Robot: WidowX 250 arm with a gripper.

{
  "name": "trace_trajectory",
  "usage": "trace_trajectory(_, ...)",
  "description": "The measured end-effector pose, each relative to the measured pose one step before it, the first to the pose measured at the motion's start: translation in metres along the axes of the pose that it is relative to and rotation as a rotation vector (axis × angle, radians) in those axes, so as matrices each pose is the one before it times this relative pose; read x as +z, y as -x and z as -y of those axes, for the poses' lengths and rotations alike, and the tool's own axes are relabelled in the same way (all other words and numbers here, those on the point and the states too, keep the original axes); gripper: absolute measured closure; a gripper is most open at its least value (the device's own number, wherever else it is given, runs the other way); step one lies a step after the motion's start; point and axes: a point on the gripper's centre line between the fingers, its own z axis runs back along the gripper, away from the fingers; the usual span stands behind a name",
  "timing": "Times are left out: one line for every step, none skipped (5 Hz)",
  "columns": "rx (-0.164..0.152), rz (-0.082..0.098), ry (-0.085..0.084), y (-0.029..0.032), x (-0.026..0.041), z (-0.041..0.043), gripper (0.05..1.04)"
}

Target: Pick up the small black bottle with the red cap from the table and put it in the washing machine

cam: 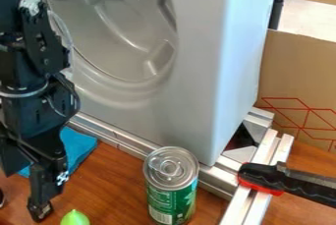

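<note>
Apparently pre-grasp: gripper (41, 210) empty-looking, can't tell whether jaws open or closed; green thing (75, 218) near jaws, next needs lining up.

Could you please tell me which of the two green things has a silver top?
The upright can, standing on the wooden surface: its silver top has a ring pull, while the smaller light-green item tapers to a plain green tip.

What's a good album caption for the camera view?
Robot arm over wooden tabletop, near blue cloth, lime-green object and metal can.
</note>
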Motion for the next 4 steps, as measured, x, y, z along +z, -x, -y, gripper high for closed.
trace_trajectory(-0.0023, -0.0197, -0.0059, 0.00058, -0.01286, -0.01077, 0.083)
trace_trajectory(0.0321, 0.0214, 0.002, 0.00206, -0.00759, -0.01668, 0.083)
trace_trajectory(0.0221, -0.0113, 0.0282, 0.0032, -0.01188, -0.0159, 0.083)
trace_trajectory(0.015, -0.0119, 0.0189, 0.00182, -0.00968, -0.00951, 0.083)
